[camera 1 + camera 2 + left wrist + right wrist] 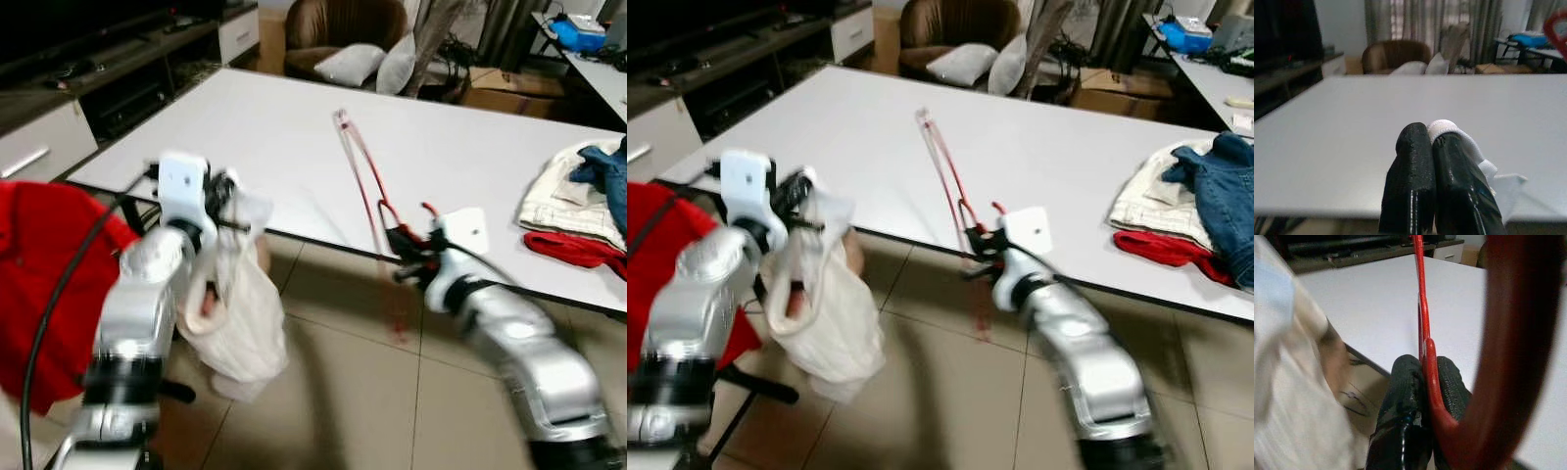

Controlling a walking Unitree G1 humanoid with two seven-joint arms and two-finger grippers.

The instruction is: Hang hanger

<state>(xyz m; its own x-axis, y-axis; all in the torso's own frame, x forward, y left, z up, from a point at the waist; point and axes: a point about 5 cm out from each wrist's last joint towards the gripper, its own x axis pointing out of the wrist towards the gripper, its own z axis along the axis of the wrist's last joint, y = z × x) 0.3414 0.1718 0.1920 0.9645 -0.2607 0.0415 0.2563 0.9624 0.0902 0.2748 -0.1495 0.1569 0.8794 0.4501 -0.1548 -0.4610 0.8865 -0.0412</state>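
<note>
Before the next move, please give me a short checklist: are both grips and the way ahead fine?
1. Right gripper shut on the red hanger: ok.
2. Left gripper shut on the white garment: ok.
3. Garment off the floor: ok, it hangs beside the white table.
4. Hanger inside the garment: not ok, they are apart.
5. Rail to hang on: cannot tell.
6. Clothes pile away from both arms: ok.

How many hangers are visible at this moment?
1. A red hanger is clamped between the right gripper's fingers, leaning over the near edge of the white table. Others may be hidden under the clothes pile.
</note>
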